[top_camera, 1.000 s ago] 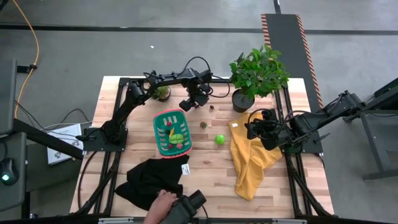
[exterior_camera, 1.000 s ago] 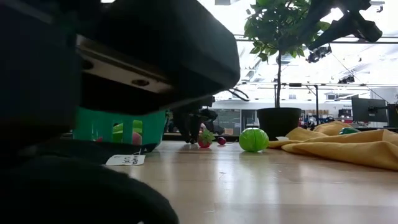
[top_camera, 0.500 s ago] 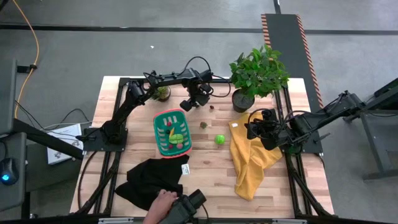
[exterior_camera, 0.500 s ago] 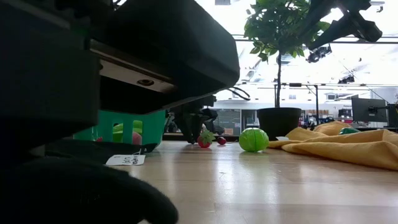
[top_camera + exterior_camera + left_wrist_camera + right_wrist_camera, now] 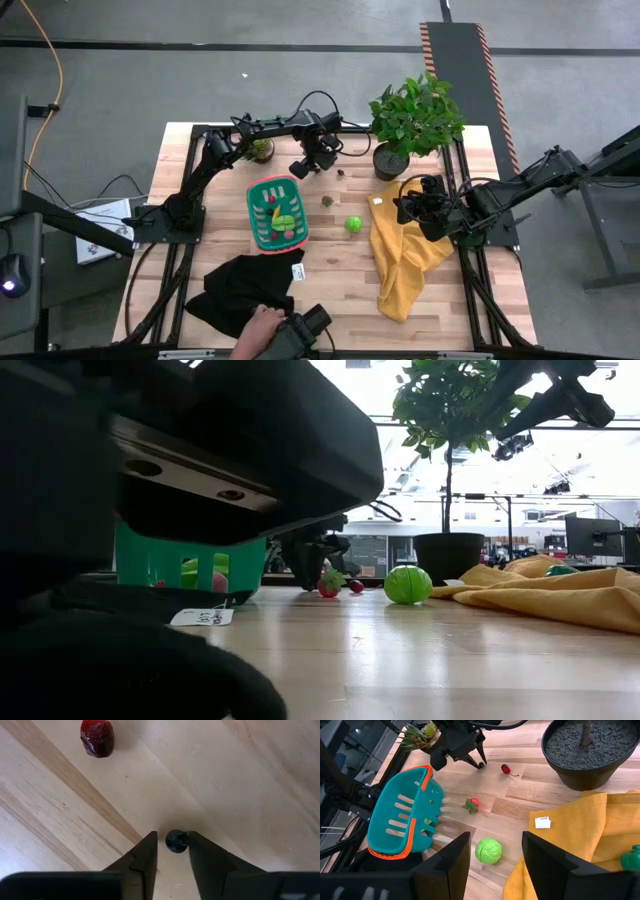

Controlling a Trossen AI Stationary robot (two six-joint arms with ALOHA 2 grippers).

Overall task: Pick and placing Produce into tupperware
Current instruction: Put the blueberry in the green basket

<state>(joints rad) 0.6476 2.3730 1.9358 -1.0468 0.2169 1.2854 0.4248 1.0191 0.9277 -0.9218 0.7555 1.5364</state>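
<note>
Left claw (image 5: pixel 172 851) narrowed since earlier frame, small dark produce (image 5: pixel 175 841) bracketed between fingers. Right claw (image 5: pixel 492 851) held wide over wooden counter (image 5: pixel 335 270), unchanged.

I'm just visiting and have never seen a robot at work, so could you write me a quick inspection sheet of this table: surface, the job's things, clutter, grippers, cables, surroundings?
Surface: bare wooden table.
Job's things: teal basket already holds several toy pieces; a green ball-shaped piece, a strawberry, a dark red piece and a tiny dark ball lie loose on the wood.
Clutter: yellow cloth, black cloth, large potted plant, small potted plant.
Grippers: left gripper is down at the table, fingers either side of the tiny dark ball; right gripper waits open above the yellow cloth.
Cables: orange cable on the floor.
Surroundings: a person's hand at the table's near edge.
</note>
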